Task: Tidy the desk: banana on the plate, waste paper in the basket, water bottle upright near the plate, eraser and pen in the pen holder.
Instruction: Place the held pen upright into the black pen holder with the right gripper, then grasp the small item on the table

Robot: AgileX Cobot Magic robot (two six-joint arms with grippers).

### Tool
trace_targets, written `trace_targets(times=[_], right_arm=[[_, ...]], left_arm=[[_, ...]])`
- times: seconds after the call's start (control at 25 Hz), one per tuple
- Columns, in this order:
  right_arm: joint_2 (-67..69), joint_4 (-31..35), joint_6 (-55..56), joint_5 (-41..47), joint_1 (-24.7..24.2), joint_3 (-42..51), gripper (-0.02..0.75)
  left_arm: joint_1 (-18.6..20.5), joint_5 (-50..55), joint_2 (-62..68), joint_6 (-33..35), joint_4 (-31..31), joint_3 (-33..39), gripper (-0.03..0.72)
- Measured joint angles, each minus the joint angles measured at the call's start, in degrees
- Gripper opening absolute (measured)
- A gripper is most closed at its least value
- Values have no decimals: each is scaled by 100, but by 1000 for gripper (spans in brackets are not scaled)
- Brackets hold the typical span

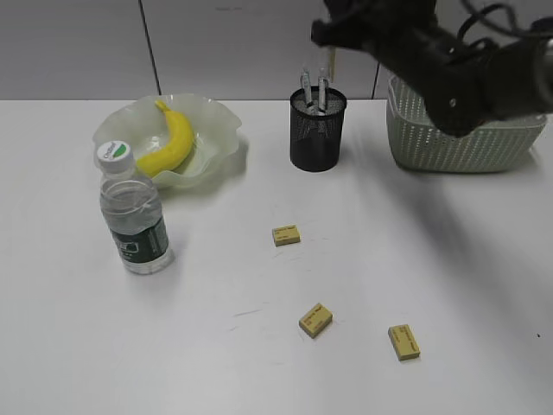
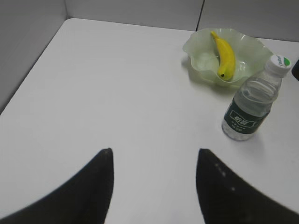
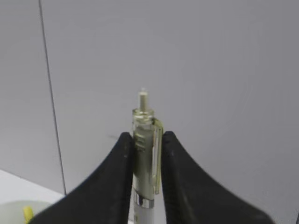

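Pen (image 3: 145, 154) is pinched upright between the right gripper's (image 3: 145, 161) jaws above the pen holder (image 1: 317, 131); three erasers (image 1: 286, 234) lie at 6 o'clock. Left gripper (image 2: 154, 158) is spread, holding nothing.

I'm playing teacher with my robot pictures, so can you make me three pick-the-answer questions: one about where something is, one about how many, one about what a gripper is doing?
1. Where is the banana?
A. on the green glass plate
B. in the basket
C. beside the erasers

2. How many yellow erasers lie on the desk?
A. one
B. three
C. five

3. What is the right gripper doing?
A. hanging open
B. squeezing paper
C. gripping a pen

Answers: 1 A, it lies in the ruffled dish; 2 B, three small blocks lie apart; 3 C, fingers pinch the pen's top.
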Motion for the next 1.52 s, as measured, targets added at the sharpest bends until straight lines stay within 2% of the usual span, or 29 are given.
trace_targets(times=[0.16,0.24,0.36,0.44,0.52,0.68,0.8,0.96,1.08,1.2,1.36,1.52], right_arm=[[736,89,-18,-151,-4,-126,211],[909,102,-18,-159,-4,-139,262],[921,102,-6,-27,-4,-139,384],[697,75,1,418,-6,-139,442],[109,55,1,1488,-6,-139,466],[-1389,-345,-199,4317,-6,-185,462],[-2303,-516,-246,6671,-6,-126,426],[-3453,-567,-252,9027,-6,683,389],[-4511,-410,-246,9941,-6,1512,378],[-5771,-125,-242,10399,-6,2311,365],[-7510,287,-240,10616,-6,3205,347],[-9252,362,-245,10636,-6,3786,341]], left_arm=[[0,0,0,0,0,0,421],[0,0,0,0,0,0,418],[0,0,0,0,0,0,414],[0,0,0,0,0,0,414],[0,0,0,0,0,0,414],[0,0,0,0,0,0,414],[0,0,0,0,0,0,414],[0,0,0,0,0,0,407],[0,0,0,0,0,0,388],[0,0,0,0,0,0,368],[0,0,0,0,0,0,354],[0,0,0,14,-5,0,351]])
